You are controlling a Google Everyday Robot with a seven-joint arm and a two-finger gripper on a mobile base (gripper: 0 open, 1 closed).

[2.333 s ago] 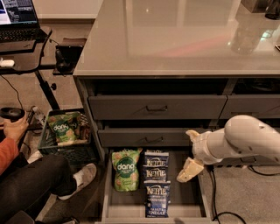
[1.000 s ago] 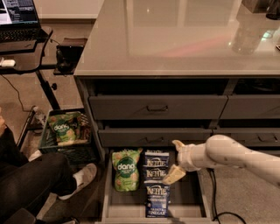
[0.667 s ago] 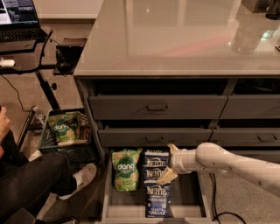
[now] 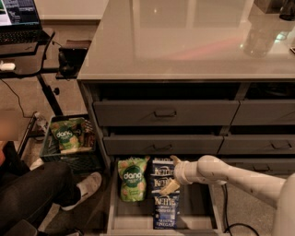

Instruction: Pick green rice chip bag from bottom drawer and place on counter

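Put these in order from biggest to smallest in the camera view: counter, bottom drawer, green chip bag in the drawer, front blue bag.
1. counter
2. bottom drawer
3. green rice chip bag
4. front blue bag, only a little smaller than the green one
The tool hovers over the drawer, above the blue bags.

**Dim room, tan floor, desk at left**

A pale wall [image 4: 69, 7] runs along the top left above a tan floor [image 4: 69, 97]. A black desk [image 4: 27, 64] with a laptop [image 4: 18, 20] stands upper left. Below it sits a dark basket [image 4: 69, 162], with a seated person's leg [image 4: 32, 193] at lower left. A cable [image 4: 226, 216] curls at lower right. The gripper [image 4: 172, 174] hangs low in the centre, fingers spread.
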